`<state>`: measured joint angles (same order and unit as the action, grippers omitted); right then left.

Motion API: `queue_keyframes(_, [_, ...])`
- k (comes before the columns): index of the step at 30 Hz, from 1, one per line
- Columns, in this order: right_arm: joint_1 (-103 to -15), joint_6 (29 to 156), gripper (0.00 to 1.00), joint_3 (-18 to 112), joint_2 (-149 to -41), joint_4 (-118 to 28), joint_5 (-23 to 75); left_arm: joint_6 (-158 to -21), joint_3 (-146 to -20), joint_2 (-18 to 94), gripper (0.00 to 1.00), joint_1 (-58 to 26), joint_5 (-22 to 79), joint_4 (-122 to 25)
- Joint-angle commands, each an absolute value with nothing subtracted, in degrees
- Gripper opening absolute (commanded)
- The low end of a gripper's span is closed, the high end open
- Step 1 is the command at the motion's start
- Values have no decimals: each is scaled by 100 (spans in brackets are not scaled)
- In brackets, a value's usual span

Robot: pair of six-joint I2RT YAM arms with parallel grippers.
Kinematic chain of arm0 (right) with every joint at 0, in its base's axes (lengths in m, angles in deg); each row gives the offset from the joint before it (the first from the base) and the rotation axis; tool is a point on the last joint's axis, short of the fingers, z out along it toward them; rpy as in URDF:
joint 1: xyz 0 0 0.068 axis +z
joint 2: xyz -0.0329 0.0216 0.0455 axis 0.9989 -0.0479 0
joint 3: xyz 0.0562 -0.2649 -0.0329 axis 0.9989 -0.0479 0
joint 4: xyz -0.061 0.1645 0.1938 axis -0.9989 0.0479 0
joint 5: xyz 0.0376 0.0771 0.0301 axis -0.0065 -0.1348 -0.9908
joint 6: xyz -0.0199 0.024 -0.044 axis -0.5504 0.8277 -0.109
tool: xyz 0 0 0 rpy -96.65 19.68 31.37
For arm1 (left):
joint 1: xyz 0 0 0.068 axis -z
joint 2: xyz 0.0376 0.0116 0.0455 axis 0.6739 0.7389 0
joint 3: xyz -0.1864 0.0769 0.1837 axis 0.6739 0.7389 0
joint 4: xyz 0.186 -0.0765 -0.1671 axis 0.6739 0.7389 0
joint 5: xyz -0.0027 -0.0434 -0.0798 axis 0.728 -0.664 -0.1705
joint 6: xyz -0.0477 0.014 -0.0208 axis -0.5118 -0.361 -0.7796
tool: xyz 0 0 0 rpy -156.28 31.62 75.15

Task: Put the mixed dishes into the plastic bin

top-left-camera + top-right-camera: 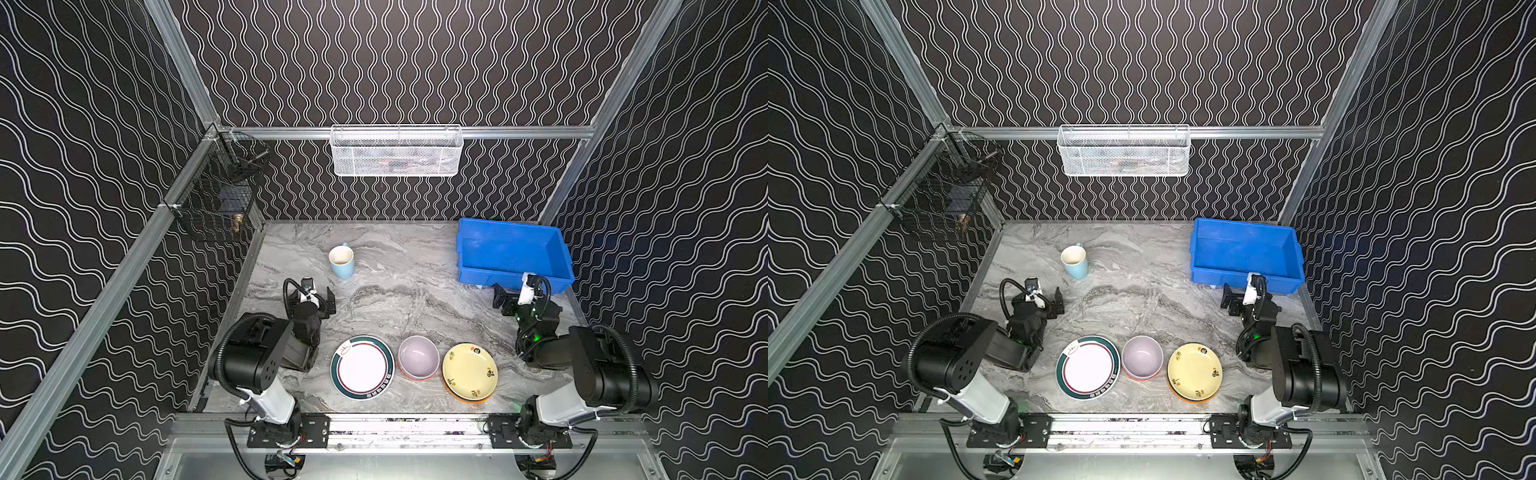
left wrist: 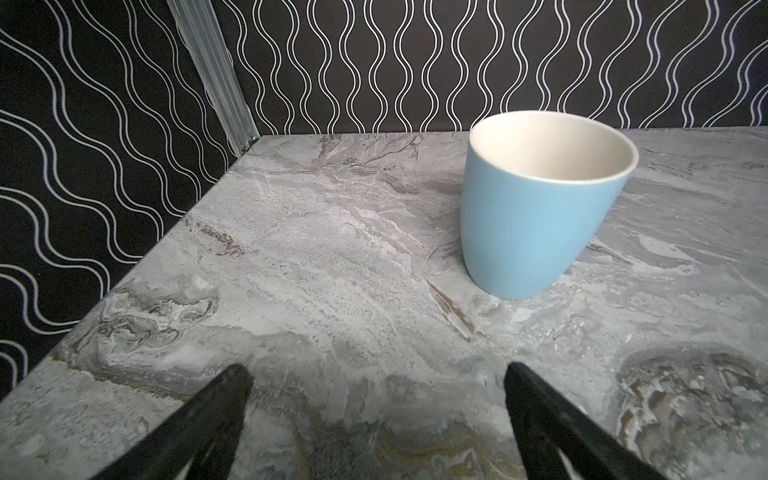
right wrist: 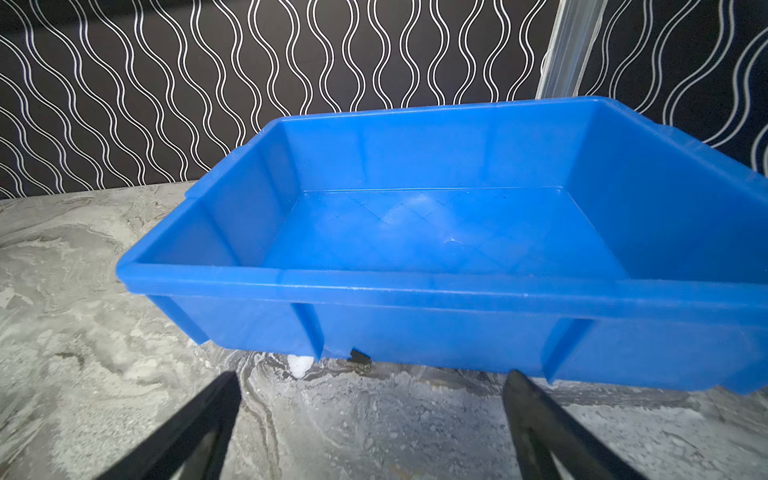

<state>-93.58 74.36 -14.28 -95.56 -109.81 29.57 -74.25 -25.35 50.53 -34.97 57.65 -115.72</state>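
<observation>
Left claw [image 2: 374, 376] and right claw [image 3: 372, 378] gape wide, empty; mug [image 2: 540, 208], plates [image 1: 362, 368] and bowl [image 1: 418, 356] sit on the desk [image 1: 395, 291], outside the empty bin [image 3: 415, 286]; an off-centre pinch could tip the smooth mug.

We see black walls with white wavy lines [image 1: 415, 62] around a grey marbled tabletop [image 1: 395, 299]; a white wire-mesh basket [image 1: 397, 151] hangs far, a black wire basket [image 1: 216, 199] left.

Lab robot cell: aluminium frame [image 1: 291, 132], wavy-patterned walls [image 1: 415, 62], marble-look tabletop [image 1: 395, 299], arms [image 1: 257, 357] bolted to rail [image 1: 407, 428].
</observation>
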Motion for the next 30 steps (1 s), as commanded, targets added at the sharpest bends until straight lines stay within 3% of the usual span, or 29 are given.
queue_keyframes(1, [-9343,7480,99,-1392,-9510,-11071,3020,-7238,-2413,5115,99,-3242,6227,-12192])
queue_keyframes(5, [-9302,7468,99,-1270,-9357,-10542,3098,-7152,-2280,5138,99,-3112,6364,-12461])
queue_keyframes(30, [-9288,7487,99,-1390,-9537,-11085,3118,-7325,-2500,5095,99,-3357,6080,-11972])
